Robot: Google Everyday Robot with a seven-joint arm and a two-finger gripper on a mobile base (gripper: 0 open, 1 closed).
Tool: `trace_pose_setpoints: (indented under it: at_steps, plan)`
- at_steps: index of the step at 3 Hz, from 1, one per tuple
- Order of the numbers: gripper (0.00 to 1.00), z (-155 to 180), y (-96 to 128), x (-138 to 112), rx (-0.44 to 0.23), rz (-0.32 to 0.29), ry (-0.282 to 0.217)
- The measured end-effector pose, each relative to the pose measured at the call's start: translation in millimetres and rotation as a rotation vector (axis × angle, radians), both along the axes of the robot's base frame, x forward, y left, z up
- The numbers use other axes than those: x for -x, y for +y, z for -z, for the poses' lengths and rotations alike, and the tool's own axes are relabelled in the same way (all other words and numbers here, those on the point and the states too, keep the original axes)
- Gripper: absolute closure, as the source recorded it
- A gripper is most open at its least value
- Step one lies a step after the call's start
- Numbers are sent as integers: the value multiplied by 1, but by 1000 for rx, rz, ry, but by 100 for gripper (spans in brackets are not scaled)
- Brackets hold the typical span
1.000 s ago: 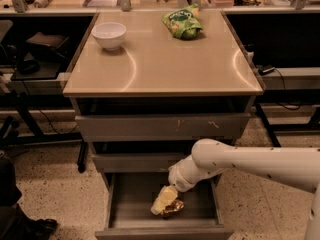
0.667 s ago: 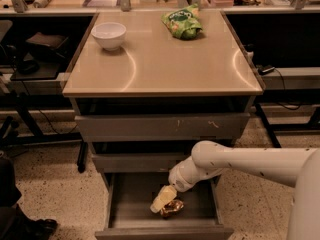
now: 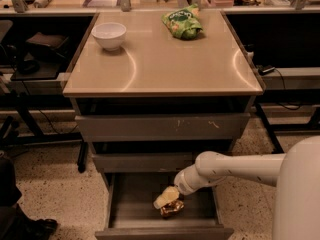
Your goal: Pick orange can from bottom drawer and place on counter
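Camera view, biggest thing first: the counter (image 3: 165, 79) has loads of bare room across its middle and front. Only the green snack bag (image 3: 182, 23) at the back and the white bowl (image 3: 109, 35) at the back left sit on it, so we reckon the drop-off spot is the easy part.

The trouble is down below. The bottom drawer (image 3: 120, 204) is pulled out, and the middle drawer (image 3: 140, 161) and top drawer (image 3: 160, 126) fronts hang right over its back half. The arm (image 3: 235, 166) reaches in from the right, passing in front of the middle drawer's front. If we lift straight up from here, we'd expect it to clip that front, or the counter's thin edge further up. Coming out forward first looks safer. The drawer's side walls also box things in left and right, so there's not much sideways slack.

The pincer (image 3: 167, 198) is down inside the drawer, touching or right on top of the orange can (image 3: 172, 209), which sits near the middle of the tray floor. It isn't clamped on the can, at most just resting against it. If the grip ends up only partial, the shiny can could slip or roll away across the tray.
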State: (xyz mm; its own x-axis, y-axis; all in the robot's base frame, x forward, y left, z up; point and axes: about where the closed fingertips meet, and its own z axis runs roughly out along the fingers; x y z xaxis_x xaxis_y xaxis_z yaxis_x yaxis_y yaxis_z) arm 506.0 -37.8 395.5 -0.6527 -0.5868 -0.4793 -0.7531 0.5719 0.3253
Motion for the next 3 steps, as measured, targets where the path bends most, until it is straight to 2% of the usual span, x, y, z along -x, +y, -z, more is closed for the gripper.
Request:
trace_pose_setpoints:
  at_steps: [1, 2, 3]
  plan:
    - [0, 0, 0, 0, 0, 0, 0]
    - [0, 8, -2, -8, -10, 88, -25]
    - [0, 46, -36, 3, -45, 404, 66]
